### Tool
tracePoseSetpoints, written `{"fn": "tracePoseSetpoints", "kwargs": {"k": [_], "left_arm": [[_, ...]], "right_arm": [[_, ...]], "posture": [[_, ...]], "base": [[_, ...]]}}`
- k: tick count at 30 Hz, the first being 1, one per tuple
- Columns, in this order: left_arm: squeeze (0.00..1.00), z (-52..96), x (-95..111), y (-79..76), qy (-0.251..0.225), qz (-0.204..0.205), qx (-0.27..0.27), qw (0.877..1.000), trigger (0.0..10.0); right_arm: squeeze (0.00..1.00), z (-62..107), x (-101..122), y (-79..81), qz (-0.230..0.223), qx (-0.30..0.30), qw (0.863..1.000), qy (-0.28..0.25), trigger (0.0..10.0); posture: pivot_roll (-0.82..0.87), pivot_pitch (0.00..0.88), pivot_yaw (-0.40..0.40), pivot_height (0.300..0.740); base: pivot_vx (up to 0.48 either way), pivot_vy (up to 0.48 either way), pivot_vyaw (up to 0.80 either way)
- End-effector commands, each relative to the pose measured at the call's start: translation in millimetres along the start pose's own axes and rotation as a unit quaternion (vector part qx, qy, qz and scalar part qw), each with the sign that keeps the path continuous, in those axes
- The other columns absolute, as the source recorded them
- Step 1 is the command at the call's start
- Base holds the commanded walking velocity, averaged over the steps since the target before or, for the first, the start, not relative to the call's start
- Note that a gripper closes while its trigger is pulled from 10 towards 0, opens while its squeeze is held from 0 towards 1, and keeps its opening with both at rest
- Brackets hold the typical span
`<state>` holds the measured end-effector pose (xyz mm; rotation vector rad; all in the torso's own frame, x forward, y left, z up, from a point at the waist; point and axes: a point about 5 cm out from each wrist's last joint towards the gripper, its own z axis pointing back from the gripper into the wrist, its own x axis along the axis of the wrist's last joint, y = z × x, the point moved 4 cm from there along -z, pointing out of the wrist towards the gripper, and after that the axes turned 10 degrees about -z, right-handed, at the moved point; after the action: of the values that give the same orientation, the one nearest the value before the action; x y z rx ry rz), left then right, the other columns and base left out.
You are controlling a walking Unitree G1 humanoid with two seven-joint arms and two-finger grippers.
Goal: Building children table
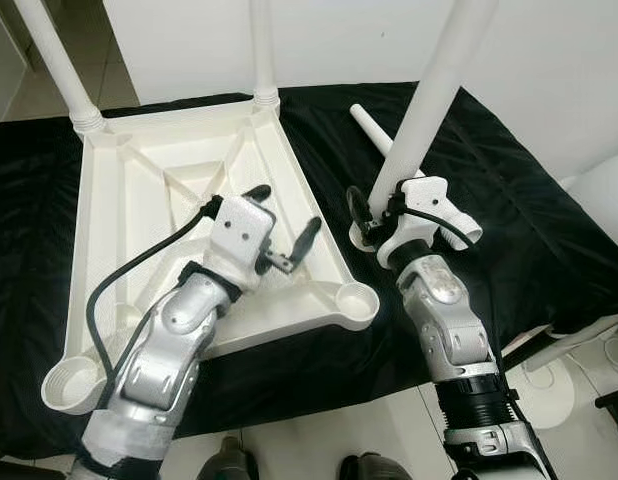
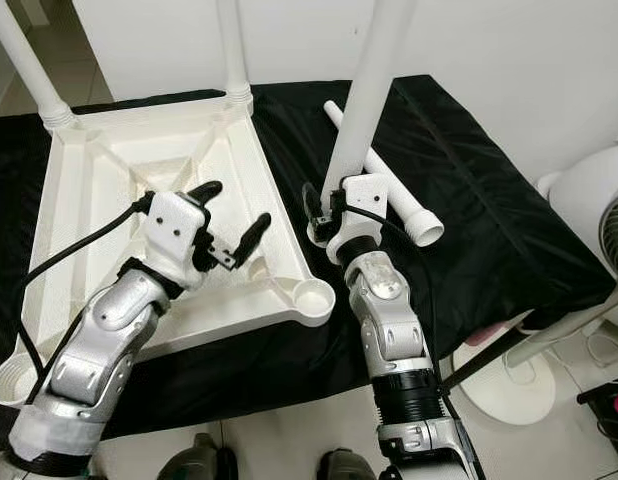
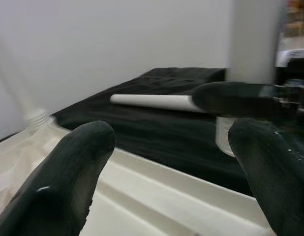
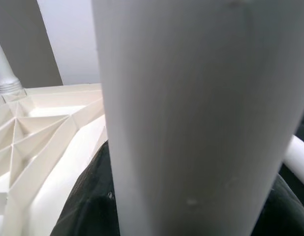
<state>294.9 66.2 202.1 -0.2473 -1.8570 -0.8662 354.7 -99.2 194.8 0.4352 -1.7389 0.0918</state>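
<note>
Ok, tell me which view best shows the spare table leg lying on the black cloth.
The right eye view: the loose leg lies on the black cloth with its open end clear, though the upright leg held by the right hand crosses it. The left eye view hides more of it. The left wrist view shows it blurred; the right wrist view shows a sliver.

Black cloth [image 1: 529, 230] covers the work surface, wrinkled, running edge to edge. White wall [image 1: 569, 70] behind, from 11 to 2 o'clock. Pale floor [image 1: 319, 440] at 6. White fan [image 2: 594, 200] and its round base [image 2: 499, 385] stand at 4 o'clock.
</note>
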Motion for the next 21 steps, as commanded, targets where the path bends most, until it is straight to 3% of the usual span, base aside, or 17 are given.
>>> {"fn": "tracePoseSetpoints", "kwargs": {"k": [1, 5, 7, 10, 11, 13, 14, 15, 17, 21], "left_arm": [[0.00, 5.5, 1, -10.2, -0.007, -0.002, -0.035, 0.999, 10.0], [0.00, 17.0, -10, -27.9, 0.019, -0.012, -0.106, 0.994, 10.0], [0.00, 17.0, -10, -27.9, 0.019, -0.012, -0.106, 0.994, 10.0], [0.00, 22.5, -28, -36.2, 0.063, -0.042, -0.139, 0.987, 10.0], [0.00, 23.1, -37, -37.0, 0.087, -0.065, -0.142, 0.984, 10.0], [0.00, 23.1, -37, -37.0, 0.087, -0.065, -0.142, 0.984, 10.0], [0.00, 22.7, -49, -35.0, 0.118, -0.083, -0.136, 0.980, 10.0], [0.00, 22.7, -49, -35.0, 0.118, -0.083, -0.136, 0.980, 10.0], [0.00, 21.1, -65, -31.0, 0.163, -0.102, -0.124, 0.973, 10.0], [0.00, 18.4, -78, -26.9, 0.203, -0.141, -0.112, 0.962, 10.0]], "right_arm": [[0.00, 0.0, 3, -0.1, 0.009, 0.000, 1.000, -0.001, 10.0], [0.00, 1.1, 2, -0.5, 0.012, 0.001, 1.000, 0.003, 10.0], [0.00, 1.1, 2, -0.5, 0.012, 0.001, 1.000, 0.003, 10.0], [0.00, 1.7, 2, -0.7, 0.014, 0.001, 1.000, 0.005, 10.0], [0.00, 1.8, 3, -0.8, 0.017, 0.000, 1.000, 0.005, 10.0], [0.00, 1.8, 3, -0.8, 0.017, 0.000, 1.000, 0.005, 10.0], [0.00, 1.9, 3, -1.2, 0.019, -0.001, 1.000, 0.006, 10.0], [0.00, 1.9, 3, -1.2, 0.019, -0.001, 1.000, 0.006, 10.0], [0.00, 2.1, 5, -2.9, 0.021, -0.003, 1.000, 0.005, 10.0], [0.00, 2.1, 5, -4.2, 0.024, -0.006, 1.000, 0.006, 10.0]], "posture": [[-0.04, 0.051, 0.010, 0.740], [-0.04, 0.054, 0.010, 0.740], [-0.04, 0.054, 0.010, 0.740], [-0.05, 0.057, 0.012, 0.740], [-0.05, 0.057, 0.013, 0.740], [-0.05, 0.057, 0.013, 0.740], [-0.05, 0.057, 0.014, 0.740], [-0.05, 0.057, 0.014, 0.740], [-0.05, 0.057, 0.014, 0.740], [-0.06, 0.057, 0.017, 0.740]], "base": [[0.000, 0.000, 0.00], [0.000, 0.000, 0.00], [0.000, 0.000, 0.00], [0.000, 0.000, 0.00], [0.000, 0.000, 0.00], [0.000, 0.000, 0.00], [0.000, 0.000, 0.00], [0.000, 0.000, 0.00], [0.000, 0.000, 0.00], [0.000, 0.000, 0.00]]}}
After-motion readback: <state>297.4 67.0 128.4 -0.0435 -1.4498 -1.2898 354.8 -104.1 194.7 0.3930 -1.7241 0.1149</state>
